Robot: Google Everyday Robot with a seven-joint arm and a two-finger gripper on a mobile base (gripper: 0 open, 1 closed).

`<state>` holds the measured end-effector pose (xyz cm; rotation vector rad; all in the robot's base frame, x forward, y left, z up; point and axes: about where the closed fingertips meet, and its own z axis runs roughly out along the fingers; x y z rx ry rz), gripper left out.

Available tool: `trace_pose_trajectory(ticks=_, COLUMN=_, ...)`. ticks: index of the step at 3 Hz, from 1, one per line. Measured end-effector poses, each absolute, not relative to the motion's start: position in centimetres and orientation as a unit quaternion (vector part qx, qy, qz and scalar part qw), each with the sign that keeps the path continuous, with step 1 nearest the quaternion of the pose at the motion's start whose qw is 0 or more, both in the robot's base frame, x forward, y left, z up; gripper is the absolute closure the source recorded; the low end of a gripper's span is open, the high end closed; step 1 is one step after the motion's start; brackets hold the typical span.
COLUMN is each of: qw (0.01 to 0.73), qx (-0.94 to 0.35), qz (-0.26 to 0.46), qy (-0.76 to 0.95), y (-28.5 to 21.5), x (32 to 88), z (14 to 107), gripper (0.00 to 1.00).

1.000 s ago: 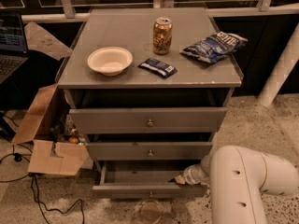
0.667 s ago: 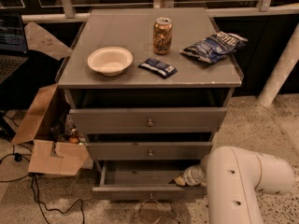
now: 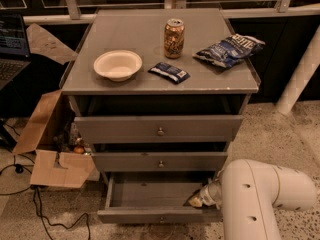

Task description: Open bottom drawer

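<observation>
Bottom drawer [image 3: 130,216]: lowest of three, pulled well out of the grey unit, bare inner floor exposed, small round knob at the centre of the front panel.
Claw [image 3: 196,201]: low at the drawer's right end, tucked inside just behind the front panel, at the tip of the white arm [image 3: 260,189]; open or closed, cannot tell from here.
Reason for the hold: apparently hooked behind the front panel, not on the knob, so as to drag the drawer outward; knob well apart from the claw.
Upper drawers: top drawer [image 3: 125,129] and middle drawer [image 3: 125,161] both partly open, left alone as no part of the job.
Desk [image 3: 135,29]: carrying a white bowl [image 3: 117,64], an upright can [image 3: 174,38], a blue chip bag [image 3: 229,49] and a small dark packet [image 3: 170,72], all set back from the front edge, away from the pulling below.
Left of the unit: open cardboard box [image 3: 50,159] on the floor, cable trailing beside it.
Change from a second ago: drawer front further out toward the camera, more of the floor panel on show; arm shifted along with it; bowl, can and packets unmoved.
Progress: judged close to complete.
</observation>
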<state>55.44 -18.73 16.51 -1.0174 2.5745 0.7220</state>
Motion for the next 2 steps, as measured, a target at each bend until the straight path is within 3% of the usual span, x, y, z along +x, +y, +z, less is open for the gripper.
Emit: trace_pose_trajectory(ticks=2, qw=0.129, qx=-0.383, qz=0.276, qy=0.872, y=-19.2, x=53.0, z=17.4, gripper=1.0)
